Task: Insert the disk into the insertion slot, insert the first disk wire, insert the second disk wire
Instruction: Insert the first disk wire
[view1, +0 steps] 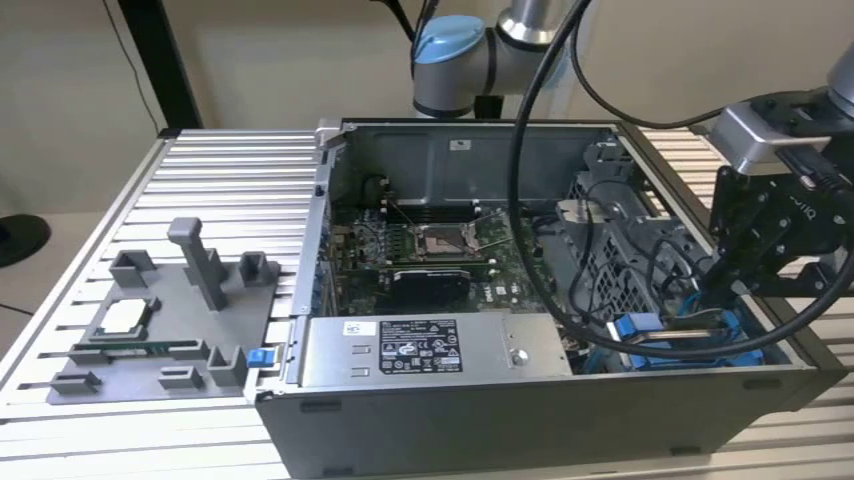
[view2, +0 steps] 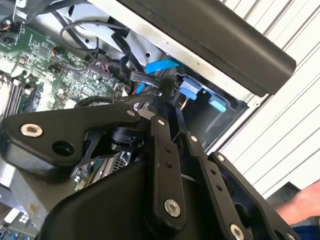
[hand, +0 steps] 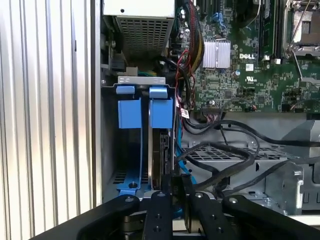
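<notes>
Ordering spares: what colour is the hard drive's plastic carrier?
A bright blue plastic carrier; clearest in the first wrist view.

The open computer case (view1: 534, 420) stands on the slatted table (view1: 227, 170), with a parts fixture (view1: 160, 330) on the table to the exterior view's left of it. Inside the case, the power-supply box (view1: 427, 350) lies along the near wall, and the motherboard (view1: 427, 245) lies behind it. The disk (view1: 641, 330) sits in the drive bay (hand: 107, 150) at the near corner on the exterior view's right. The gripper (view1: 731, 288) hangs just above the disk. The arm's base (view1: 454, 60) stands behind the case.

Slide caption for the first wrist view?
End effector at the blue-framed disk, seated edgewise beside the motherboard.
</notes>
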